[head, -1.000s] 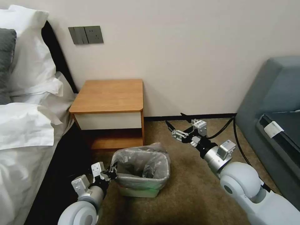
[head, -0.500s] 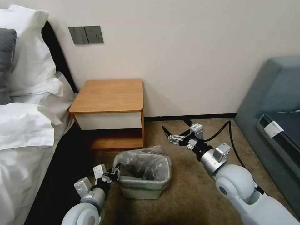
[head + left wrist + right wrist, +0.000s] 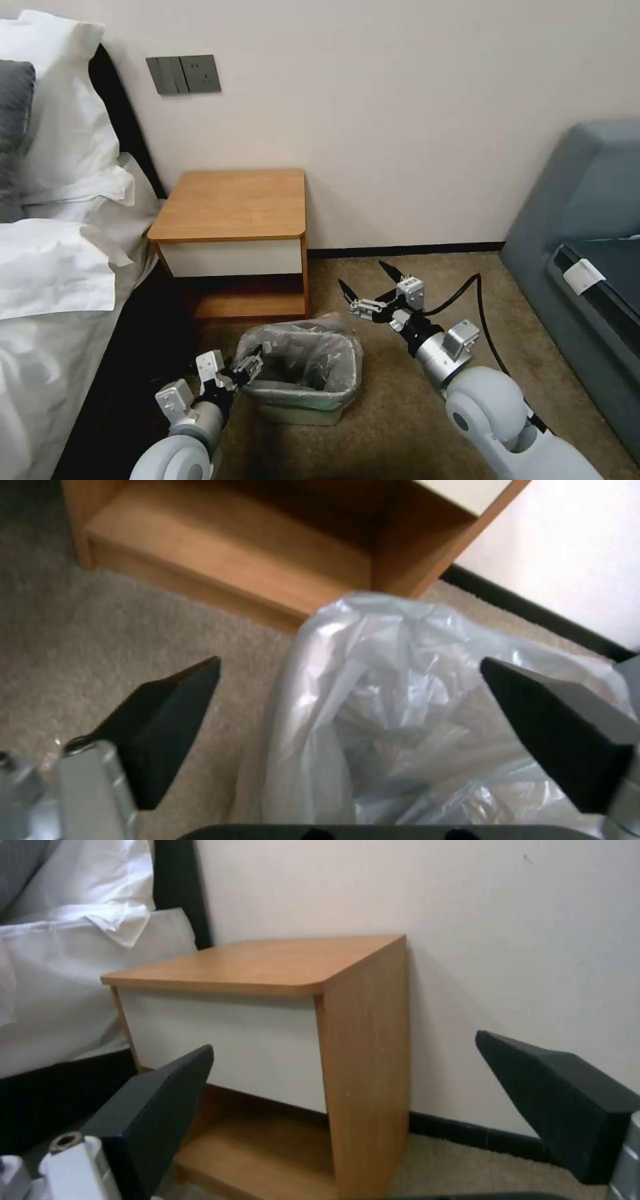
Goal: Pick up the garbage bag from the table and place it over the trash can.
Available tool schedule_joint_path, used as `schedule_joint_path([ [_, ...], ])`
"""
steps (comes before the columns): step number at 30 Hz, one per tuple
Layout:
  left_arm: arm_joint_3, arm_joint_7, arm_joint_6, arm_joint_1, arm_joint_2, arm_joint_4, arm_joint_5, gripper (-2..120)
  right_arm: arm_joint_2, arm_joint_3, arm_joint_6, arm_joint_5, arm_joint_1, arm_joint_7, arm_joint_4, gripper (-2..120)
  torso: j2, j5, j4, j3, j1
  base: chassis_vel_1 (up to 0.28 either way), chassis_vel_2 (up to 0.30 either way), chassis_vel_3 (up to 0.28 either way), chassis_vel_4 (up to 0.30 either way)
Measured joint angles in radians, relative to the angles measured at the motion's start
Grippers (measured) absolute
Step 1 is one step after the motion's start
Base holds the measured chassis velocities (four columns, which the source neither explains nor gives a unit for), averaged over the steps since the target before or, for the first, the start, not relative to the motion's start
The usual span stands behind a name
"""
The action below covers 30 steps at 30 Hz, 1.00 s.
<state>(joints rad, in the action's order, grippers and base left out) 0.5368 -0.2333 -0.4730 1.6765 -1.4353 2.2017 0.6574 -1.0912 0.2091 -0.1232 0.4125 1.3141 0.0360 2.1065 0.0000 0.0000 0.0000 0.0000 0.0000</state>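
Head view, garbage bag (image 3: 300, 360) lining trash can (image 3: 298, 408), table (image 3: 233, 203) behind

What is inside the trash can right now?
The garbage bag lines the trash can, its edge folded over the rim. The left end effector is open at the rim. The can's bottom is hidden by the crumpled plastic.

Trash can (image 3: 297, 412) walls mostly hidden under garbage bag (image 3: 300, 360).

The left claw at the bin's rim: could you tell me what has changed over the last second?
The left claw, shut on the garbage bag a second ago, has opened and let go. The open right claw drew in leftward. The bag stays draped over the trash can; the table is unmoved.
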Motion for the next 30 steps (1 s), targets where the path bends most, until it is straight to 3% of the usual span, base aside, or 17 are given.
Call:
schedule_joint_path([
  [4,0.005,0.020,0.025,0.007,0.002,0.012,-0.045,100,-0.003,-0.001,0.000,-0.002,0.000,0.001,-0.001,100,0.000,0.0000,0.0001,0.000,0.000,0.000,0.000,0.000,0.000],
  [6,0.006,0.050,0.131,0.002,0.005,-0.016,-0.113,100,-0.017,-0.004,0.000,-0.017,0.007,-0.020,-0.002,100,0.000,0.0000,0.0002,0.000,0.000,0.000,0.000,0.000,0.000],
  [7,0.006,0.050,0.131,0.002,0.005,-0.016,-0.113,100,-0.017,-0.004,0.000,-0.017,0.007,-0.020,-0.002,100,0.000,0.0000,0.0002,0.000,0.000,0.000,0.000,0.000,0.000],
  [9,0.011,0.106,0.328,-0.016,0.010,-0.089,-0.245,100,-0.048,-0.012,-0.011,-0.063,0.039,-0.084,-0.001,100,0.000,-0.0001,0.0002,0.000,0.000,0.000,0.000,0.000,0.000],
  [10,0.011,0.106,0.328,-0.016,0.010,-0.089,-0.245,100,-0.048,-0.012,-0.011,-0.063,0.039,-0.084,-0.001,100,0.000,-0.0001,0.0002,0.000,0.000,0.000,0.000,0.000,0.000],
  [12,0.030,0.155,0.475,-0.035,0.030,-0.156,-0.327,100,-0.091,-0.014,-0.006,-0.151,0.087,-0.145,-0.011,100,0.000,-0.0001,0.0001,0.000,0.000,0.000,0.000,0.000,0.000],
  [13,0.030,0.155,0.475,-0.035,0.030,-0.156,-0.327,100,-0.091,-0.014,-0.006,-0.151,0.087,-0.145,-0.011,100,0.000,-0.0001,0.0001,0.000,0.000,0.000,0.000,0.000,0.000],
  [15,0.042,0.192,0.560,-0.046,0.050,-0.202,-0.356,100,-0.134,-0.016,0.019,-0.236,0.126,-0.181,-0.029,100,0.000,-0.0001,0.0000,0.000,0.000,0.000,0.000,0.000,0.000],
  [21,0.047,0.219,0.628,-0.045,0.049,-0.256,-0.387,97,-0.249,-0.017,0.120,-0.371,0.195,-0.215,-0.100,100,0.000,0.0001,0.0001,0.000,0.000,0.000,0.000,0.000,0.000],
  [30,0.047,0.222,0.639,-0.041,0.044,-0.266,-0.390,97,-0.270,-0.010,0.142,-0.387,0.210,-0.212,-0.115,100,0.000,-0.0001,0.0001,0.000,0.000,0.000,0.000,0.000,0.000],
])
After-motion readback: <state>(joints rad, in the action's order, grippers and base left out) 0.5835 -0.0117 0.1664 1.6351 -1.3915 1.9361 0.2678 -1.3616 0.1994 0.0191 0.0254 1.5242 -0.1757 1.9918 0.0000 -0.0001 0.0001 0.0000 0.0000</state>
